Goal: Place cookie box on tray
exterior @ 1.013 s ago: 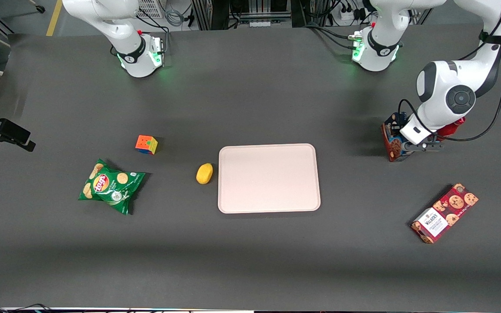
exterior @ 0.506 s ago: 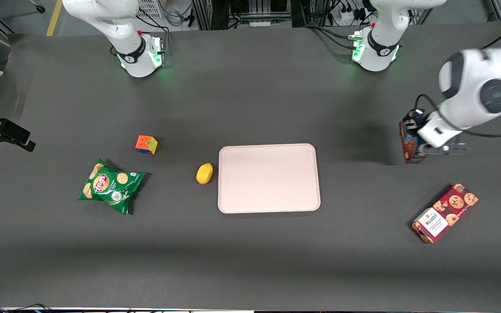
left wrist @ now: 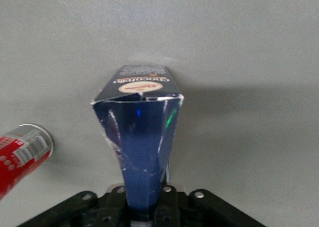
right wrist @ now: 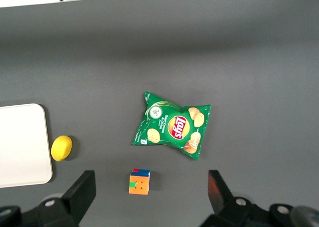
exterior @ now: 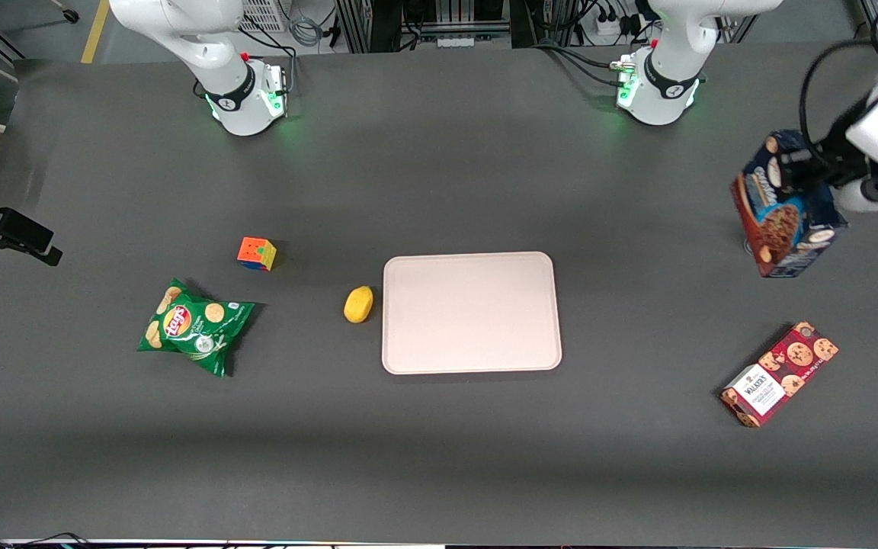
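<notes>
The cookie box (exterior: 788, 210), dark navy with cookie pictures, hangs tilted in the air over the working arm's end of the table. My gripper (exterior: 799, 169) is shut on its upper end. In the left wrist view the cookie box (left wrist: 142, 132) stretches away from the gripper (left wrist: 145, 203), its walls pinched in between the fingers and its white oval logo on the end nearest the table. The pale pinkish-cream tray (exterior: 471, 313) lies flat at the table's middle with nothing on it, well away from the box; a part of the tray (right wrist: 22, 144) also shows in the right wrist view.
A red Walkers cookie box (exterior: 778, 374) lies nearer the front camera than the held box. A red can (left wrist: 20, 154) lies on the table under the gripper. A yellow lemon (exterior: 358, 304) sits beside the tray. A colour cube (exterior: 257, 253) and a green chips bag (exterior: 193, 326) lie toward the parked arm's end.
The gripper has risen with the cookie box and carried it farther toward the working arm's end of the table. The box now hangs high and tilted.
</notes>
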